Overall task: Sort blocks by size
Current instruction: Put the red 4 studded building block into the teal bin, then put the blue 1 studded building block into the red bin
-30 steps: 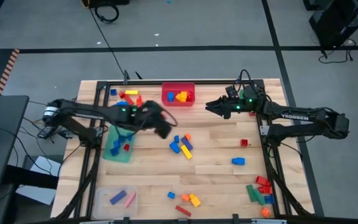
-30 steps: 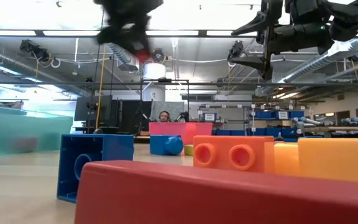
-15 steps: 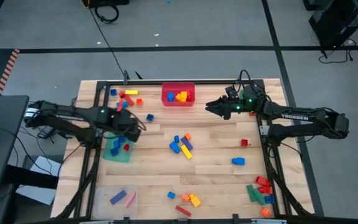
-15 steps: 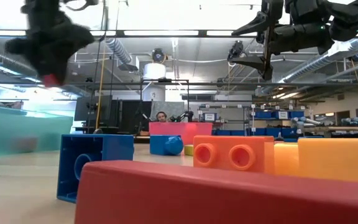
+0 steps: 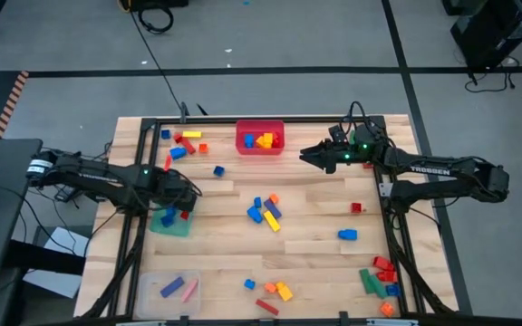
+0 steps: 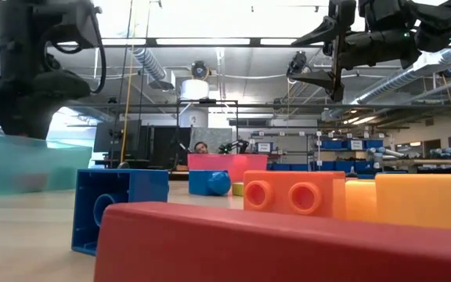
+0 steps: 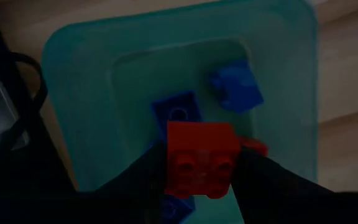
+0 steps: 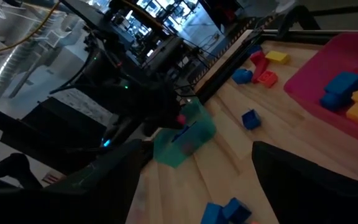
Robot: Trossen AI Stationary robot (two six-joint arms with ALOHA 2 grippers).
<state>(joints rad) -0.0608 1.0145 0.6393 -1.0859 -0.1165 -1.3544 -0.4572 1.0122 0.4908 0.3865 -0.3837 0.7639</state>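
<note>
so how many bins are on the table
3: a red bin at the far edge, a green bin on the left under the left arm, a clear bin at the near-left corner.

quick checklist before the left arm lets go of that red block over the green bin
1. Block held: ok. The left gripper is shut on the red block, fingers on both its sides.
2. Over the target: ok. The block hangs above the green bin in the left wrist view; the high view agrees.
3. Landing room: ok. Only a few blue blocks and a red piece lie in the bin.
4. Height above the bin floor: cannot tell.
5. Other arm clear: ok. The right gripper is open and raised near the red bin, far from the drop.
</note>
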